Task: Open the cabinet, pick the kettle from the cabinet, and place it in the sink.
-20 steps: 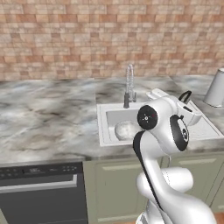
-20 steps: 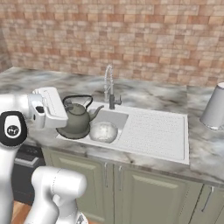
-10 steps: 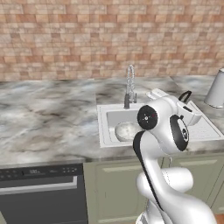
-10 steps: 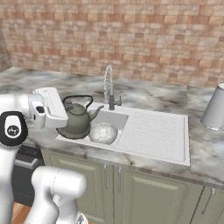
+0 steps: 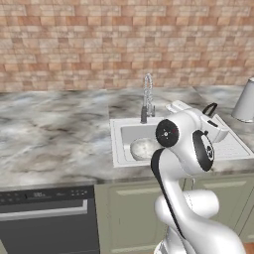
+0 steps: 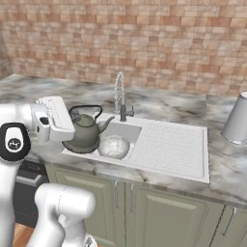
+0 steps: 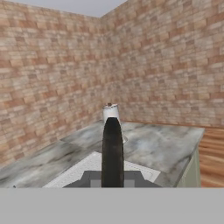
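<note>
The dull-grey kettle [image 6: 87, 131] is upright at the left end of the sink [image 6: 170, 144], next to a pale round lump [image 6: 114, 146] in the basin. Whether its base rests on the bottom I cannot tell. My gripper [image 6: 71, 116] comes in from the left and is shut on the kettle's thin dark arched handle. In the hand view that handle rises as a dark vertical band right in front of the gripper [image 7: 113, 176]. From the left base view my arm hides most of the kettle; its handle [image 5: 209, 109] peeks out over the sink [image 5: 124, 130]. The cabinet is in view below the counter.
A slim chrome tap [image 6: 119, 94] stands behind the basin. A tall grey metal container [image 6: 237, 124] sits on the marble counter [image 5: 49, 139] to the sink's right. Low green cupboards [image 6: 159, 212] and a dark dishwasher [image 5: 47, 218] lie below. A brick wall backs the counter.
</note>
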Tool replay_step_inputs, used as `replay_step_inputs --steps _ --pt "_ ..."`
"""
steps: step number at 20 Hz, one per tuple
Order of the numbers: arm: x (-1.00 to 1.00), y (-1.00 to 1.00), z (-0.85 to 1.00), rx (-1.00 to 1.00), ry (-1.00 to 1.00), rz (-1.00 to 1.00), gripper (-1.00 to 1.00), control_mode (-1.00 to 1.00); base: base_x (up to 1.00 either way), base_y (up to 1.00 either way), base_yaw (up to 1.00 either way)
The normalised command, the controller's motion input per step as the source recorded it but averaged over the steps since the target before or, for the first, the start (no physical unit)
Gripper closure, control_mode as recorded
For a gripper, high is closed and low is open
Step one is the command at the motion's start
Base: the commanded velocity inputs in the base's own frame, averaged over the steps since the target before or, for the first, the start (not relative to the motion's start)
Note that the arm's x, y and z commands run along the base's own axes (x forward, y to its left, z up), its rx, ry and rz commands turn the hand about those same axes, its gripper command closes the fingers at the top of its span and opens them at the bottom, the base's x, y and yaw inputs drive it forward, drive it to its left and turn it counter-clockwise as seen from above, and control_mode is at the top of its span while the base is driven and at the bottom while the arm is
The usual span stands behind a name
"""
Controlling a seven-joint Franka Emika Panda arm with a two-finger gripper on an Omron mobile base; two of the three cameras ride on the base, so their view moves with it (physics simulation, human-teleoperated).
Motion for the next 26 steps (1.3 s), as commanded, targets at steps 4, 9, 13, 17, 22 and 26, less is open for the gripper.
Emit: replay_step_inputs --steps 4,9,13,17,22,26 --pt "0.0 0.0 0.0 0.0 0.0 0.0 1.0 1.0 0.0 0.0 0.0" --pt "0.0 0.0 0.0 0.0 0.0 0.0 1.0 1.0 0.31 0.03 0.0" --pt "0.0 0.0 0.0 0.0 0.0 0.0 1.0 1.0 0.42 0.02 0.0" --pt "0.0 0.0 0.0 0.0 0.0 0.0 1.0 1.0 0.25 0.0 0.0" --pt "0.0 0.0 0.0 0.0 0.0 0.0 1.0 1.0 0.0 0.0 0.0" --pt "0.0 0.0 0.0 0.0 0.0 0.0 1.0 1.0 0.0 0.0 0.0"
